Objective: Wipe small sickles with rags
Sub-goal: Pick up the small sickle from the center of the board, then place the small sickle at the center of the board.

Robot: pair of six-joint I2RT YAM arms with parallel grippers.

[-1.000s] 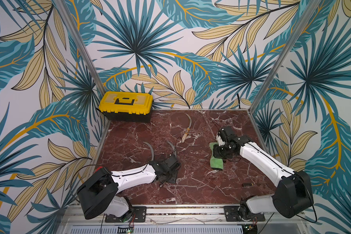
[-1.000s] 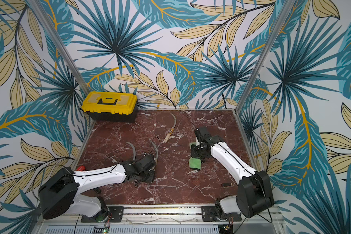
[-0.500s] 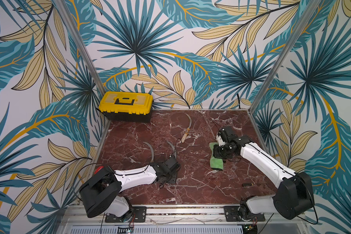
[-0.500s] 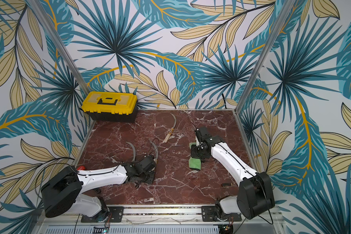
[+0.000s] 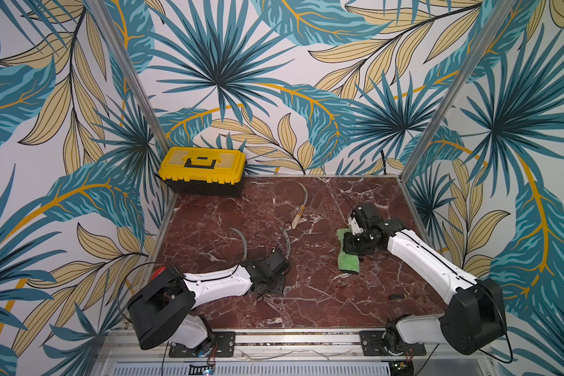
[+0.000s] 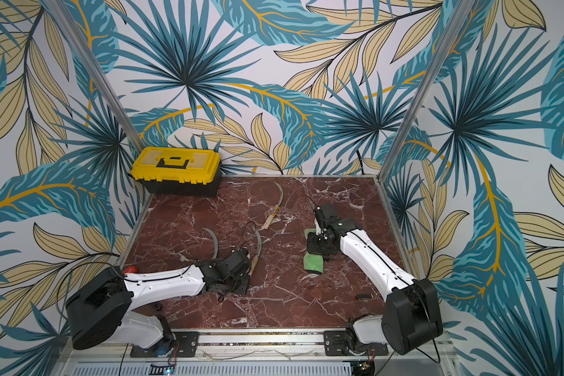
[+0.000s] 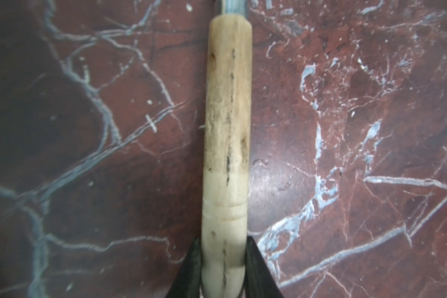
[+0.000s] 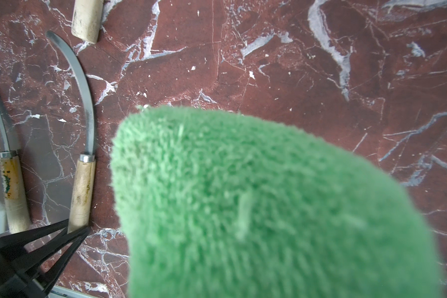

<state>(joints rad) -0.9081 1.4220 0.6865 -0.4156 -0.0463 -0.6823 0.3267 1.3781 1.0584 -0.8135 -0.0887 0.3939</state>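
My left gripper is shut on the butt end of a small sickle's pale wooden handle, which lies on the red marble table. Its grey blade curves away from my left gripper in both top views. A second sickle's blade lies just left of it, and its labelled handle shows in the right wrist view. The third sickle lies near the back. My right gripper is shut on the green fuzzy rag, which hides its jaws in the right wrist view.
A yellow and black toolbox stands in the back left corner. A small dark tool lies at the front right, near the right arm. A red-headed tool peeks out behind the left arm's base. Patterned walls close in three sides.
My left gripper has closed onto the sickle's handle. Both arms have hardly moved, and the rag stays in the right gripper.
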